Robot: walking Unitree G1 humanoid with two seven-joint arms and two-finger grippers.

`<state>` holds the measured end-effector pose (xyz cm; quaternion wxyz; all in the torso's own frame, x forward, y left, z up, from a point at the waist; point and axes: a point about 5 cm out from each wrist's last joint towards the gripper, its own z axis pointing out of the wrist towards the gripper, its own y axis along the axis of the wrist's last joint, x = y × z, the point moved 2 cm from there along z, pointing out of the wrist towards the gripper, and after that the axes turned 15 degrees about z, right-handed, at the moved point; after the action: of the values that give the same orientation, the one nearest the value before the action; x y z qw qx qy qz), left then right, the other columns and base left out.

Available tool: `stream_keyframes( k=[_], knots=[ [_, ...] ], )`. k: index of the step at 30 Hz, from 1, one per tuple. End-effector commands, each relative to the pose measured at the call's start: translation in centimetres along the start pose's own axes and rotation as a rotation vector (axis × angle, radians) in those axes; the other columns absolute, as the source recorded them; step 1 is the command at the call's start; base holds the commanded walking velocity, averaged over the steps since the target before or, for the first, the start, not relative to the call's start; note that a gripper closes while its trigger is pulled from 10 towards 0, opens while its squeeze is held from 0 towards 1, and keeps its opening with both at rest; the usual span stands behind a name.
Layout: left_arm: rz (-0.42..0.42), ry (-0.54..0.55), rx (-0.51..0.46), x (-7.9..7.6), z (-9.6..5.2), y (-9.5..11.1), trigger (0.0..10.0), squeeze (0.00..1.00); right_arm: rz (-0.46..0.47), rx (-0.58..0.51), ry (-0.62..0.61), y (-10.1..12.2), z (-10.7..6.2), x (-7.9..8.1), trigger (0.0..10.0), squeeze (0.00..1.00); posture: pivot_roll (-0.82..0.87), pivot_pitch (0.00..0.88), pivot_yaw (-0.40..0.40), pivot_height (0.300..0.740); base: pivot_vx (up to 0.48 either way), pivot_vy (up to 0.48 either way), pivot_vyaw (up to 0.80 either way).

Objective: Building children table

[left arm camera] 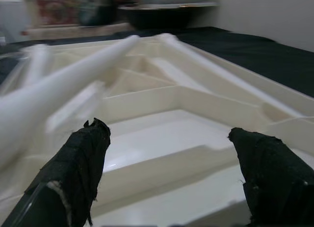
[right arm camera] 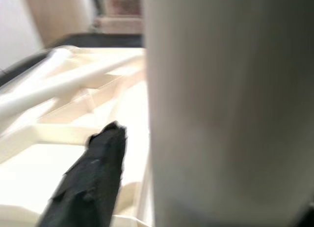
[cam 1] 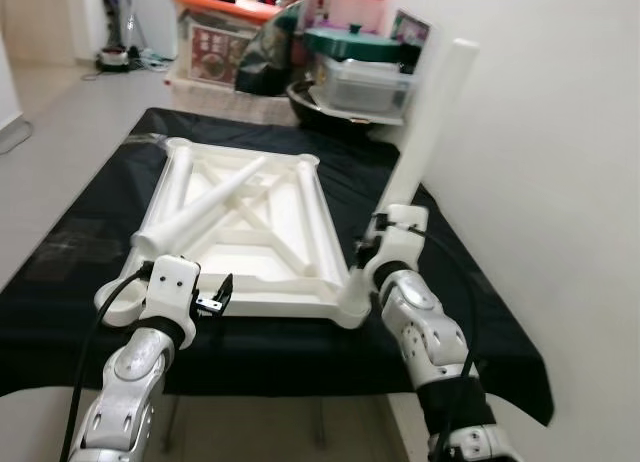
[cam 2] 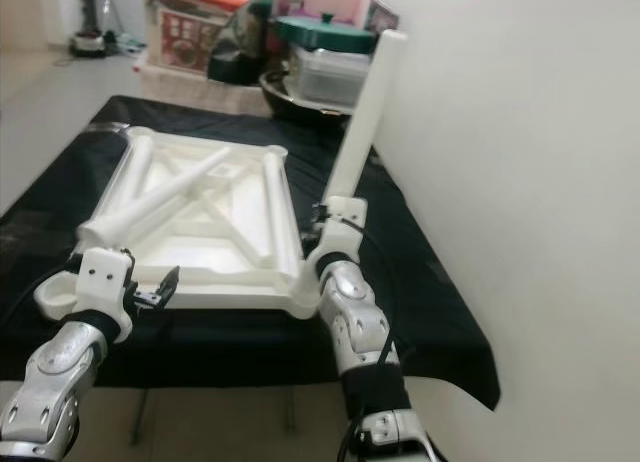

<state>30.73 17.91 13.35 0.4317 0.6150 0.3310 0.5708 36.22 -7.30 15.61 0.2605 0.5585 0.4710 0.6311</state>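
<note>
The left hand (cam 1: 218, 300) hovers with its fingers (left arm camera: 81, 160) spread wide and empty at the near edge of the upturned white tabletop (cam 1: 262, 244), which lies on the black-covered worktop (cam 1: 470, 282). At the tabletop's near right corner, the right hand (cam 1: 372, 244) grips a white leg (cam 1: 428, 122) that stands almost upright, leaning slightly right. A second leg (cam 1: 205, 209) lies slantwise across the tabletop's ribs. Beyond, plastic storage boxes (cam 1: 362, 82) crowd the worktop's far end.

The near rim of the upturned tabletop (cam 1: 270, 304) is left open. Its middle is crossed by a loose leg (cam 1: 205, 210); the far edge is clear of storage boxes (cam 1: 362, 82).
</note>
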Motion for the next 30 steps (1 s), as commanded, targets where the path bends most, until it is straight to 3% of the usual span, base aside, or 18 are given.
stream_keyframes(
  k=[1,5,6,7,8,10,11,12,13,14,15,17,18,21,22,25,29,30],
  knots=[
    [0.004,-0.024,0.005,-0.6,0.1,-0.2,10.0,0.0,0.012,0.017,0.069,0.0,0.1,0.8,10.0,1.0,0.18,0.0,-0.229,0.74,0.0,0.0,0.0],
    [0.006,-0.028,0.004,-0.6,0.1,-0.2,10.0,0.0,0.004,0.038,0.174,0.1,0.4,1.9,10.0,1.0,0.18,0.0,-0.226,0.74,0.0,0.0,0.0],
    [0.005,-0.027,0.003,-0.6,0.1,-0.2,10.0,0.0,0.004,0.07,0.354,0.5,-0.1,3.5,10.0,0.0,0.18,0.0,-0.224,0.74,0.0,0.0,0.0],
    [0.004,-0.025,0.002,-0.6,0.2,-0.2,10.0,0.0,-0.033,0.114,0.565,0.6,-1.3,5.1,10.0,0.0,0.18,0.0,-0.225,0.74,0.0,0.0,0.0],
    [0.004,-0.025,0.002,-0.6,0.2,-0.2,10.0,0.0,-0.033,0.114,0.565,0.6,-1.3,5.1,10.0,0.0,0.18,0.0,-0.225,0.74,0.0,0.0,0.0],
    [0.003,-0.023,0.001,-0.6,0.2,-0.1,10.0,0.0,-0.096,0.199,0.797,0.0,-3.2,6.6,10.0,0.0,0.18,0.0,-0.225,0.74,0.0,0.0,0.0],
    [0.003,-0.021,0.001,-0.6,0.2,-0.1,10.0,0.0,-0.109,0.222,0.829,-0.4,-3.5,6.7,8.2,0.0,0.18,0.0,-0.225,0.74,0.0,0.0,0.0],
    [0.003,-0.02,0.001,-0.6,0.2,-0.1,10.0,0.0,-0.111,0.233,0.833,-0.6,-3.5,6.6,4.6,0.0,0.19,0.0,-0.23,0.74,0.0,0.0,0.0],
    [0.003,-0.019,0.001,-0.5,0.2,-0.1,10.0,0.0,-0.109,0.241,0.835,-0.8,-3.5,6.5,2.1,0.0,0.19,0.0,-0.23,0.74,0.0,0.0,0.0],
    [0.003,-0.019,0.001,-0.5,0.2,-0.1,10.0,0.0,-0.109,0.241,0.835,-0.8,-3.5,6.5,2.1,0.0,0.19,0.0,-0.23,0.74,0.0,0.0,0.0],
    [0.003,-0.018,0.001,-0.5,0.2,-0.1,10.0,0.0,-0.104,0.243,0.818,-1.0,-3.3,6.3,0.0,0.0,0.19,0.0,-0.232,0.74,0.0,0.0,0.0],
    [0.003,-0.018,0.001,-0.5,0.2,-0.1,10.0,0.0,-0.101,0.239,0.795,-1.0,-3.0,6.1,0.0,0.0,0.19,0.0,-0.232,0.74,0.0,0.0,0.0],
    [0.003,-0.016,0.0,-0.5,0.2,-0.1,10.0,0.0,-0.081,0.211,0.61,-1.0,-1.3,4.7,0.0,0.0,0.19,0.0,-0.228,0.74,0.0,0.0,0.0],
    [0.003,-0.015,0.0,-0.4,0.2,-0.1,10.0,0.0,-0.03,0.173,0.302,-1.1,0.8,2.0,0.0,0.0,0.19,0.0,-0.228,0.74,0.0,0.0,0.0],
    [0.003,-0.015,0.0,-0.4,0.2,-0.1,10.0,0.0,-0.03,0.173,0.302,-1.1,0.8,2.0,0.0,0.0,0.19,0.0,-0.228,0.74,0.0,0.0,0.0],
    [0.004,-0.015,-0.001,-0.3,0.2,0.0,10.0,0.0,0.019,0.096,-0.131,-0.8,1.2,-3.0,0.0,0.0,0.19,0.0,-0.224,0.74,0.0,0.0,0.0],
    [0.005,-0.014,-0.001,-0.2,0.2,0.0,10.0,0.0,0.054,0.093,-0.264,-1.1,0.4,-4.6,0.0,0.0,0.19,0.0,-0.219,0.74,0.0,0.0,0.0],
    [0.005,-0.013,-0.001,-0.2,0.2,0.0,10.0,0.0,0.034,0.106,-0.217,-1.2,0.4,-3.7,10.0,0.0,0.18,0.0,-0.216,0.74,0.0,0.0,0.0]
  ],
)
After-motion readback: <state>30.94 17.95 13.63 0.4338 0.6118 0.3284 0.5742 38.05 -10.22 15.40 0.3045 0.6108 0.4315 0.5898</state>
